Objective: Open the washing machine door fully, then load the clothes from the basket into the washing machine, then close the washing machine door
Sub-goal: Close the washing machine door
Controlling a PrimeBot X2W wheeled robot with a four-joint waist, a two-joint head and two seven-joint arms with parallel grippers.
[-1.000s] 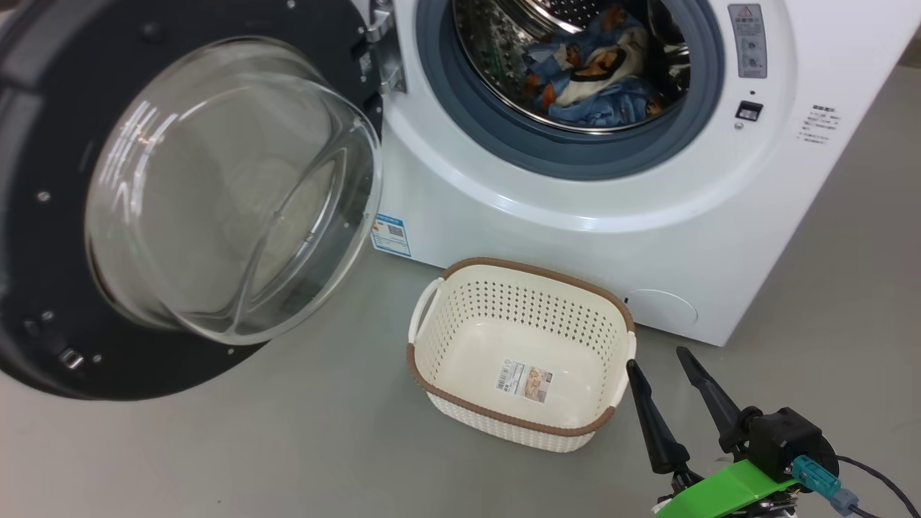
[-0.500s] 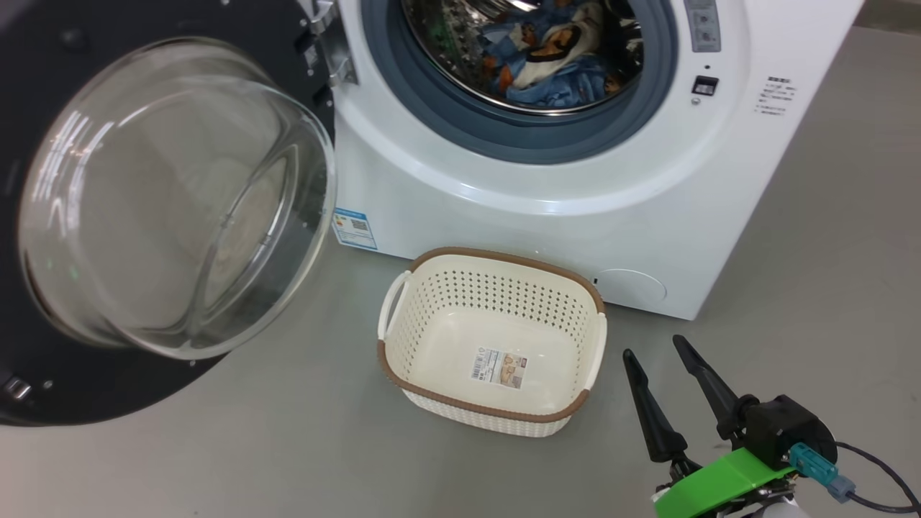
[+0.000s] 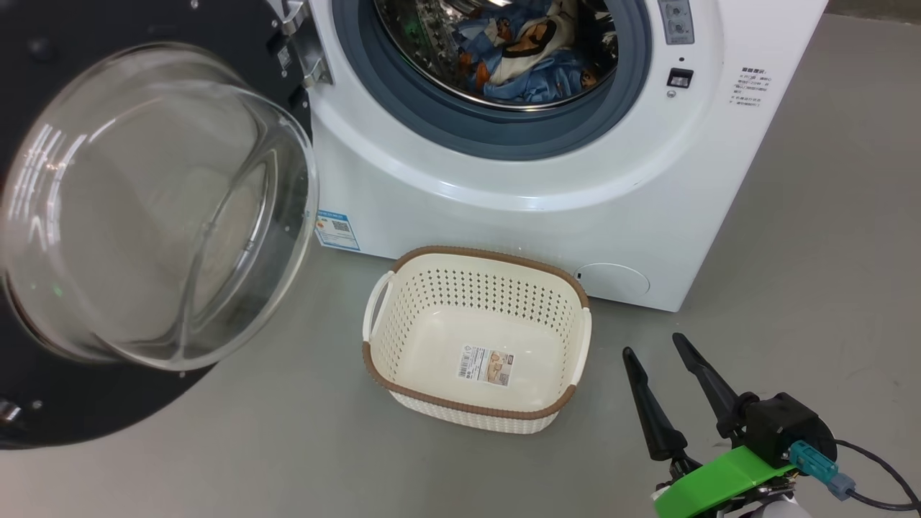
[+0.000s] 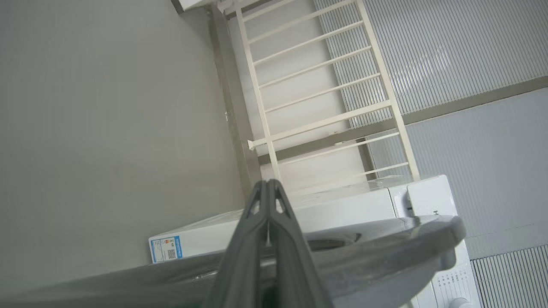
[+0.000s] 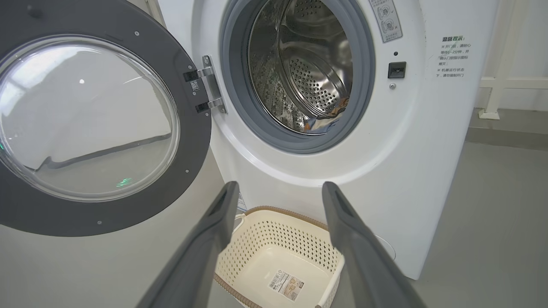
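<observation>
Washing machine door (image 3: 155,208), swung wide at far left, shows a broad glossy black rim around a bulging clear glass bowl, and hangs from a metal hinge (image 3: 302,50) on the cabinet's left side. In the left wrist view, the left gripper (image 4: 267,184) has its two dark fingers pressed together with nothing between them, lying over the door's dark edge; whether they touch it cannot be told. Just right of the door, a blue sticker (image 3: 336,230) marks the lower corner of the white washing machine (image 3: 504,187). Its grey-blue gasket (image 3: 403,108) rings a steel drum in which the clothes (image 3: 522,57), blue fabric with orange-brown prints and white parts, lie heaped. On the grey floor (image 3: 827,252) before the machine sits the basket (image 3: 475,253), cream and perforated with a brown rim, a label sticker (image 3: 487,365) on its bare bottom, a round cap (image 3: 611,279) just behind it. At lower right the right gripper (image 3: 652,344) hangs beside the basket, fingers spread and holding nothing.
</observation>
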